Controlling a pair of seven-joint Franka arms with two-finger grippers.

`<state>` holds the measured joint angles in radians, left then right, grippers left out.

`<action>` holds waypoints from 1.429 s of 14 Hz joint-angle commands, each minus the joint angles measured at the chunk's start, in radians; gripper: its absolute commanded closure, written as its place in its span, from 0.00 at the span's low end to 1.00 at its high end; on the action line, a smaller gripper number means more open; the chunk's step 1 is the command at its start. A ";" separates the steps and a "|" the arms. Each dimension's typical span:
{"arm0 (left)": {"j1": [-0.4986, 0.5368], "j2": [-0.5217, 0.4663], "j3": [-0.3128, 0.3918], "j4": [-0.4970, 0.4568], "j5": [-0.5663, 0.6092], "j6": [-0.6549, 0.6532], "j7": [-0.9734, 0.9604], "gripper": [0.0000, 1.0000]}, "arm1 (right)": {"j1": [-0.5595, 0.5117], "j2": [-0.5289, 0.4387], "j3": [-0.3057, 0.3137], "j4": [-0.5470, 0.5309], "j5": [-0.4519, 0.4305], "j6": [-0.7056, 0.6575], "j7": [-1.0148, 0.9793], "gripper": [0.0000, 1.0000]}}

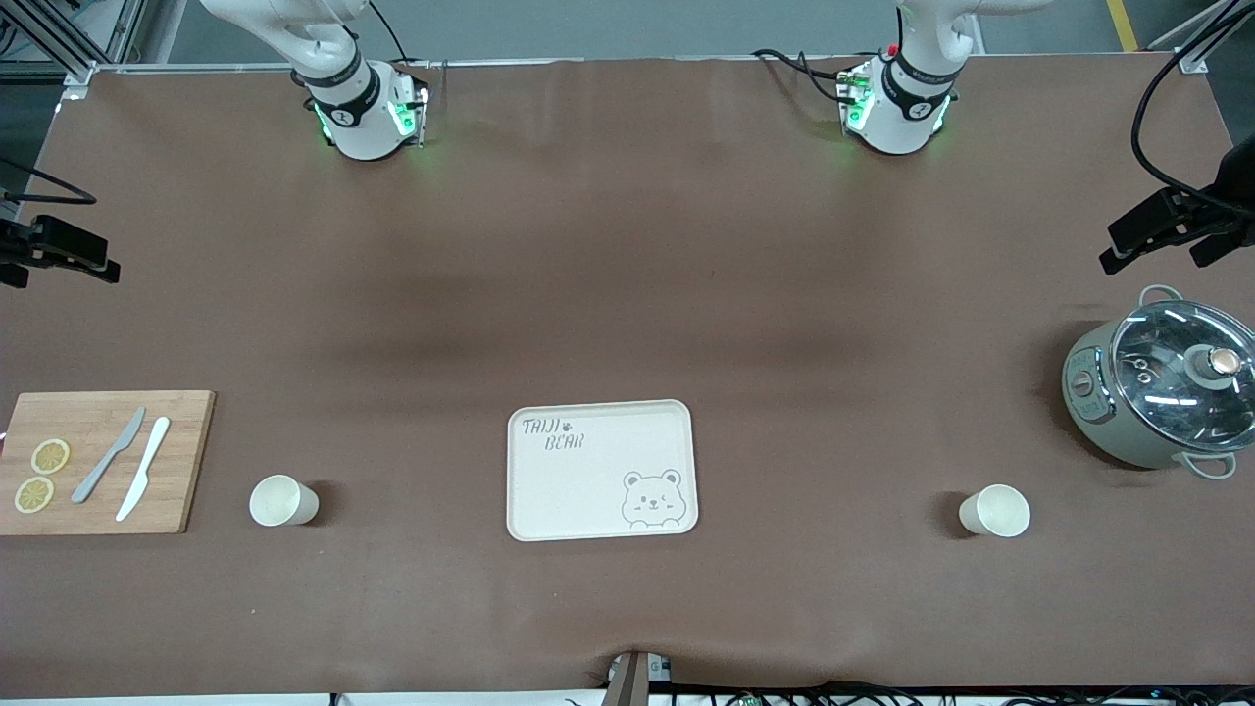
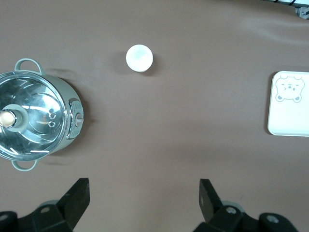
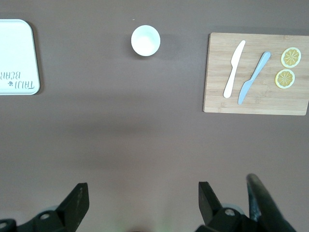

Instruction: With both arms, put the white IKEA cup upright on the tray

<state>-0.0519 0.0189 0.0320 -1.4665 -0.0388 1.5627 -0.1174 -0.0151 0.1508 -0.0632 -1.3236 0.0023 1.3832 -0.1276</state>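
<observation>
Left gripper (image 2: 143, 195): jaws spread wide, empty, above bare tablecloth. Right gripper (image 3: 140, 198): likewise. Two white cups (image 1: 283, 500) (image 1: 994, 511), upright on the cloth, flanking the empty cream tray (image 1: 600, 470), well apart.

Cut off at the 9 o'clock edge of the right wrist view: cream-white rectangular tray (image 3: 17, 56). Cropped at 3 o'clock in the left wrist view too. Sage-green glass-lidded pot (image 2: 34, 116) clipped at 9 o'clock there.

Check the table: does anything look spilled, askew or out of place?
Nothing stands out. Two white cups stand upright either side of the bare tray; knives and lemon slices lie tidily on the cutting board; the pot is lidded.
</observation>
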 commanded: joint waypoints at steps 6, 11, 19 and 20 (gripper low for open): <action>0.001 0.035 -0.006 0.022 0.016 -0.020 -0.019 0.00 | 0.003 -0.017 0.000 -0.011 -0.007 0.005 0.002 0.00; 0.003 0.082 -0.004 -0.026 0.023 0.023 -0.015 0.00 | 0.000 -0.017 0.000 -0.006 -0.008 0.005 -0.003 0.00; 0.021 0.259 -0.003 -0.020 0.092 0.201 0.067 0.00 | 0.001 0.032 0.000 0.029 -0.004 0.170 -0.015 0.00; 0.030 0.283 -0.004 -0.018 0.094 0.238 0.071 0.00 | 0.001 0.062 0.000 0.029 -0.001 0.177 -0.015 0.00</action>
<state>-0.0436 0.2655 0.0327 -1.4988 0.0319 1.7547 -0.0784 -0.0150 0.1620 -0.0627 -1.2997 0.0023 1.5337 -0.1337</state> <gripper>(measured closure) 0.000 0.000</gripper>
